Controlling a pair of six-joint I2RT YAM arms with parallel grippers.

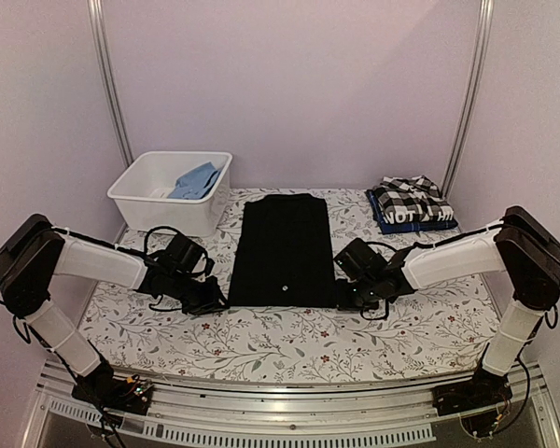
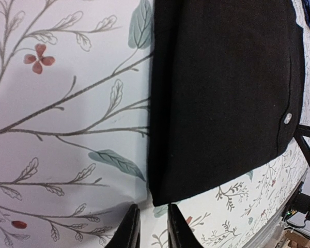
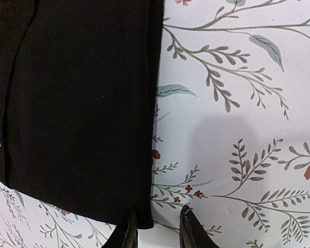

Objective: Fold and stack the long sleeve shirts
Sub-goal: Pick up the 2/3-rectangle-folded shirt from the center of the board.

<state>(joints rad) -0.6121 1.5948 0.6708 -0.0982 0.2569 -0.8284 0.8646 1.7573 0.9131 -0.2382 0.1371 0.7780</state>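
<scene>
The plain black cloth shirt (image 1: 282,247) is laid lengthwise near-to-far, its near corners just beyond the left gripper (image 2: 153,214) and right gripper (image 3: 157,214); both are slightly parted, nothing grasped.

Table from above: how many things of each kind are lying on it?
Black shirt, laid flat: 1
Stacked folded garments (checked shirt, lettered shirt, blue layer): 3
White bin: 1
Blue cloth in bin: 1
Total: 6
</scene>
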